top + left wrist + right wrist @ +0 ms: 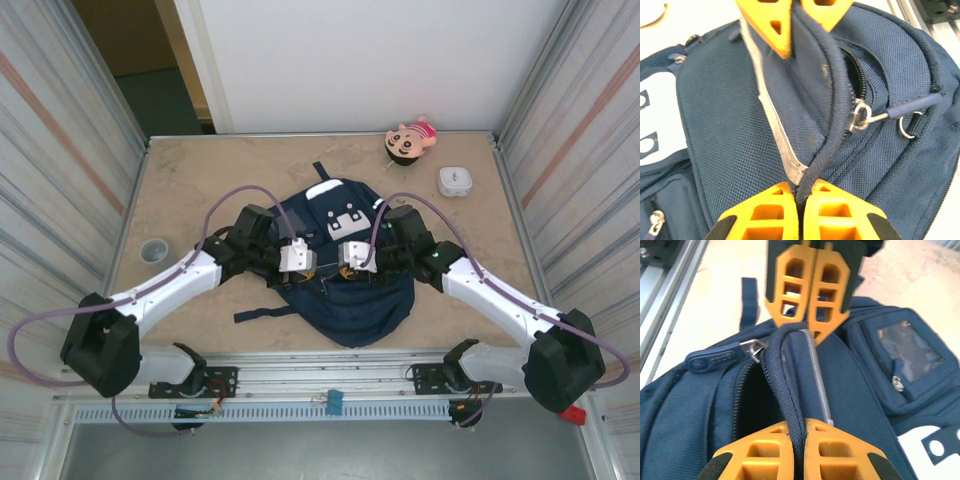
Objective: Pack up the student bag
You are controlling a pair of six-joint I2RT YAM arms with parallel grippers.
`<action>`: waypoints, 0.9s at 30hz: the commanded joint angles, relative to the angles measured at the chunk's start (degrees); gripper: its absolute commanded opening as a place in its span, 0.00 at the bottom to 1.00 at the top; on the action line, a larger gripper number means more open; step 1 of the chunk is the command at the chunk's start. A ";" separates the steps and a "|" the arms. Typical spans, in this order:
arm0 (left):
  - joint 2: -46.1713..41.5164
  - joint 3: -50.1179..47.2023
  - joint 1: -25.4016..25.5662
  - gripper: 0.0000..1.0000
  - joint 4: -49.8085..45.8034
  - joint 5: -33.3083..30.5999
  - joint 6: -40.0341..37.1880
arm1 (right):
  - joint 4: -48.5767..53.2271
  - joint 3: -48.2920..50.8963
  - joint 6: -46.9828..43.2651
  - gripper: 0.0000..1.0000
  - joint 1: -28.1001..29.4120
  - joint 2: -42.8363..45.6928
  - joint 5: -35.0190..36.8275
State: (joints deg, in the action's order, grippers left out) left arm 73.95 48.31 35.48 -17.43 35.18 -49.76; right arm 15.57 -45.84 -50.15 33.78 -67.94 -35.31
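Top external view gives us the student bag [345,300] lying flat at the middle of the table [200,190], straight ahead of both arms. Over the bag's middle, the left gripper [312,268] and the right gripper [347,262] meet nose to nose.

From the wrist views we see each one clenched on the same raised fold of the bag's corded rim, one at either end of it. Just beside that fold hangs the zipper pull [862,117]. The zipper stands partly open on a dark gap, and we cannot tell whether anything is inside.

A doll [410,140] lies beyond the bag's far right corner, a white box [455,181] to its right and a grey ring [154,250] off its left side. All three are well apart from the bag.

We judge the packing barely begun. The mouth is pinched up, while widening it and loading things remain.
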 commanded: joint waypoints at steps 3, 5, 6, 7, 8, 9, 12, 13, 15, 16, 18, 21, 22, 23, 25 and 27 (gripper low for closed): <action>-10.74 -4.56 2.76 0.00 1.94 -7.93 13.05 | -1.22 -2.63 -0.35 0.08 -4.32 -3.14 1.23; -12.02 -5.36 2.92 0.00 3.91 -11.25 20.21 | -0.05 -4.18 -0.83 0.11 -5.36 -4.00 0.46; -11.96 -5.34 3.24 0.00 4.31 -13.08 23.00 | 0.44 -4.68 -0.70 0.14 -5.64 -3.89 0.03; -11.63 -5.35 3.76 0.00 4.91 -14.84 25.40 | 1.10 -5.07 -0.14 0.18 -5.91 -3.39 -0.27; -11.28 -5.25 4.30 0.00 5.19 -15.90 26.51 | 1.61 -5.38 0.83 0.22 -6.07 -2.86 -0.62; -10.59 -5.01 5.01 0.00 5.35 -16.36 27.26 | 2.78 -5.63 2.49 0.29 -6.09 -1.79 -0.89; -8.25 -4.39 6.41 0.00 6.68 -15.41 29.22 | 5.97 -6.76 13.72 0.42 -5.77 2.06 -0.88; -7.37 -3.96 6.54 0.00 7.41 -15.05 30.86 | 7.10 -7.18 19.47 0.44 -5.60 3.40 -0.24; -6.16 -3.34 6.53 0.00 8.51 -13.35 33.43 | 9.15 -7.45 30.87 0.47 -4.71 6.46 1.88; -5.63 -3.16 6.51 0.00 8.97 -12.38 34.41 | 10.43 -7.30 36.29 0.48 -3.64 8.03 4.29; -4.88 -2.89 6.55 0.00 9.82 -11.09 35.91 | 12.72 -6.84 46.39 0.48 -0.19 10.74 10.22; -3.68 -1.97 6.53 0.00 9.53 -10.86 37.73 | 15.55 -5.70 59.67 0.48 7.93 14.06 20.99; -3.21 -1.37 6.52 0.00 8.91 -10.82 38.00 | 16.19 -5.64 65.18 0.48 10.36 14.48 24.82; -2.89 -1.02 6.53 0.00 8.31 -10.73 38.07 | 17.21 -5.90 70.02 0.48 11.90 14.48 26.86; -2.13 -0.04 6.48 0.00 6.99 -10.46 38.07 | 19.63 -7.16 79.22 0.47 14.05 13.38 27.38; -1.76 0.55 6.53 0.00 6.29 -9.99 37.75 | 21.18 -8.44 85.35 0.44 16.13 12.06 28.60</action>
State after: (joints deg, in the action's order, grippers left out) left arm 72.01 45.95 42.13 -11.29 24.01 -14.96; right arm 31.64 -51.83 16.91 47.97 -54.48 -13.41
